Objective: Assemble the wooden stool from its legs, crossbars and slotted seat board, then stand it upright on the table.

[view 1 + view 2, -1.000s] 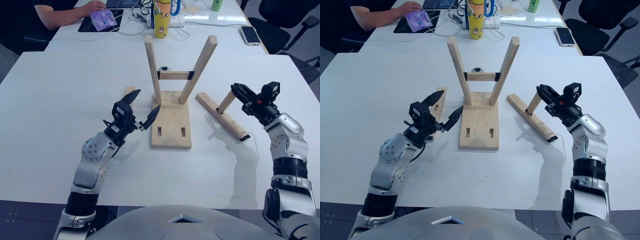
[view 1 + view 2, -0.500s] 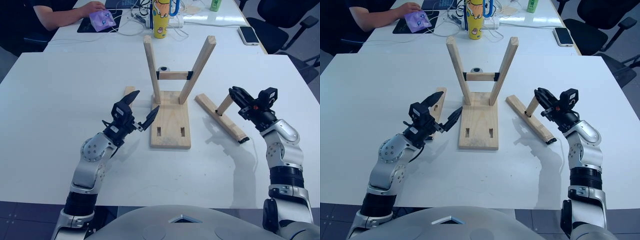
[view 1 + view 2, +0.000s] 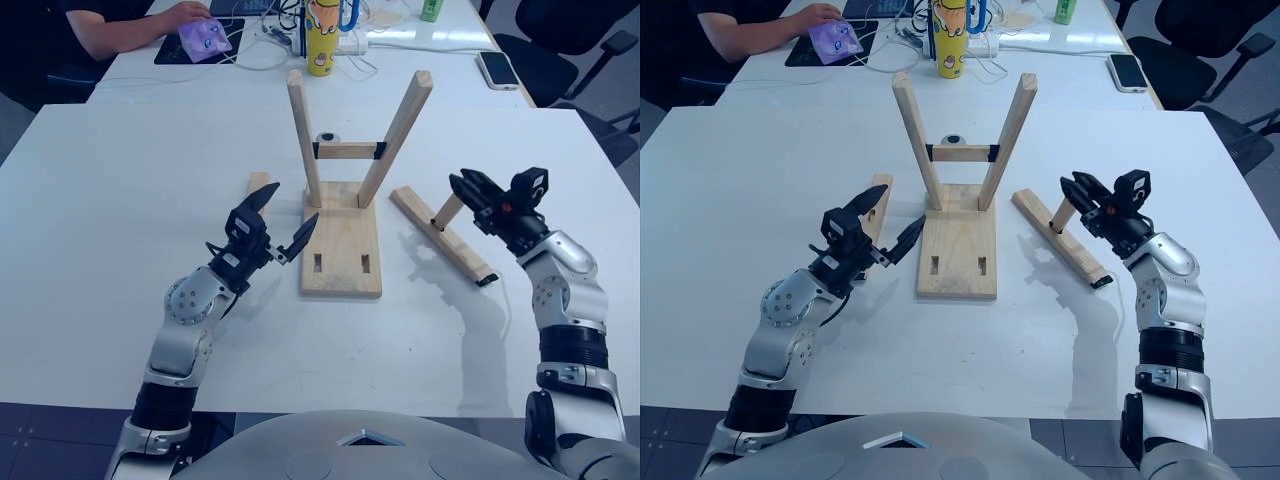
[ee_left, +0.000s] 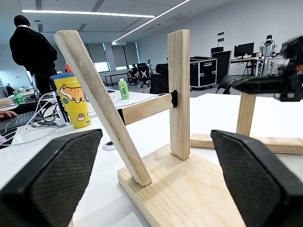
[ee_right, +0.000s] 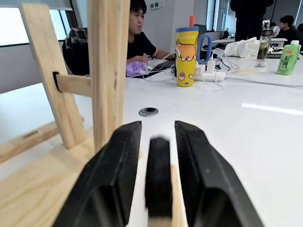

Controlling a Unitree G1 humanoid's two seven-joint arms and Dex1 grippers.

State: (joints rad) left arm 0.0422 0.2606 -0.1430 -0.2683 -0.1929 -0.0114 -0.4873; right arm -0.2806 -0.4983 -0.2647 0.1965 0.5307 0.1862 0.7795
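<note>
Pale wood seat board [image 3: 342, 262] lay flat mid-tabletop [image 3: 120, 200], with two small slots [image 3: 318, 263] cut near its near end. Two legs [image 3: 305, 140] stood up from its far end, splaying outward and joined partway up by a short crossbar [image 3: 348, 151] with black ends. A loose leg [image 3: 455, 248] lay flat just right of the board, a crossbar stub [image 3: 449, 209] sticking up from it at a tilt. The right gripper [image 3: 458, 182] was at that stub's top end, fingers parted either side of it, with narrow gaps showing in the right wrist view. Another wooden piece [image 3: 258, 184] lay left of the board, partly hidden. The left gripper [image 3: 288, 208] hovered spread wide and empty over the board's left edge. A yellow cup [image 3: 322, 38] stood on the far table.
</note>
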